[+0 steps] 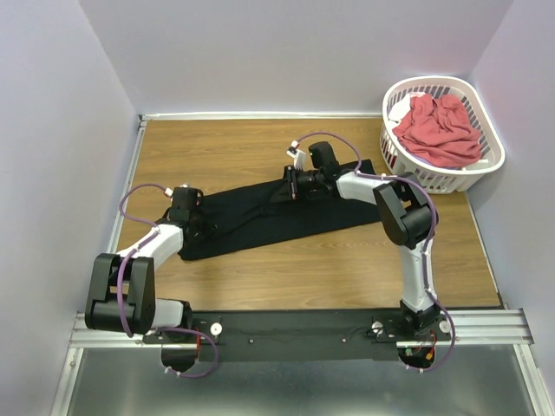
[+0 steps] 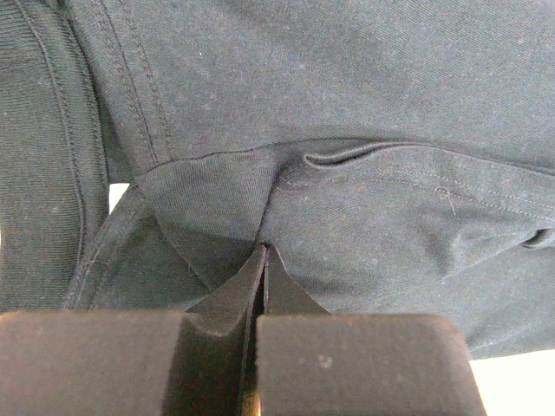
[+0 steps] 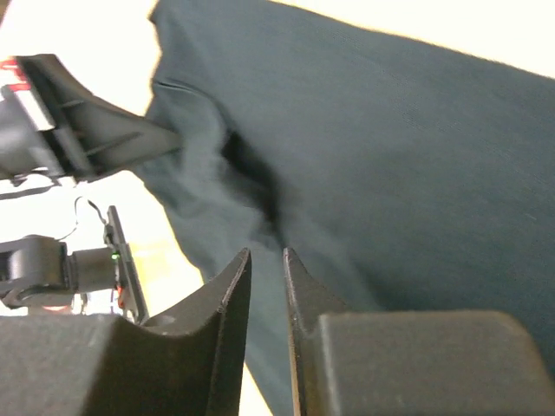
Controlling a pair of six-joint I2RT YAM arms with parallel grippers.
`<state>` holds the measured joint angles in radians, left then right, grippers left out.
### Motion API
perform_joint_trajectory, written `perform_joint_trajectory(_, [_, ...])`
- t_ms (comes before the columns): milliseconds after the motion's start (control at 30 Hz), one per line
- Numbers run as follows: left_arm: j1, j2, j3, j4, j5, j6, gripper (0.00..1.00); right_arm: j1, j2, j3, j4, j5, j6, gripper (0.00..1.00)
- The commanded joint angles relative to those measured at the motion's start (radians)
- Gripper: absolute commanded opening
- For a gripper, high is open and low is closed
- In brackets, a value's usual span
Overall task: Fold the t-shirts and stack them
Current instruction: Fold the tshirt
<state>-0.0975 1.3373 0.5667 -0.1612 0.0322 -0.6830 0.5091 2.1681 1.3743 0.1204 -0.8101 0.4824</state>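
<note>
The black t-shirt (image 1: 277,217) lies mid-table, doubled into a long band running from near left to far right, so its folding is judged partly done. The left gripper (image 2: 264,251) is clenched on a pinch of its cloth at the left end, and the right gripper (image 3: 267,256), above its far edge, stands narrowly parted and empty. The coral-red t-shirt (image 1: 438,130) sits crumpled in the laundry basket (image 1: 416,170) at far right, unfolded; no stack exists.
</note>
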Motion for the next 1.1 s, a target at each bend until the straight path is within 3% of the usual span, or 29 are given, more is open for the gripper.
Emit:
perform_joint_trajectory(0, [0.008, -0.018, 0.015, -0.058, -0.068, 0.030, 0.05, 0.035, -0.037, -0.024, 0.036, -0.023, -0.015, 0.29])
perform_joint_trajectory(433, [0.009, -0.041, 0.004, -0.072, -0.064, 0.033, 0.05, 0.095, 0.044, -0.020, 0.145, 0.006, 0.068, 0.39])
perform_joint_trajectory(967, [0.008, -0.038, 0.001, -0.070, -0.064, 0.031, 0.05, 0.100, 0.067, -0.034, 0.156, 0.071, 0.079, 0.38])
perform_joint_trajectory(1067, [0.010, -0.035, -0.001, -0.074, -0.068, 0.030, 0.05, 0.100, 0.087, -0.034, 0.205, 0.032, 0.114, 0.31])
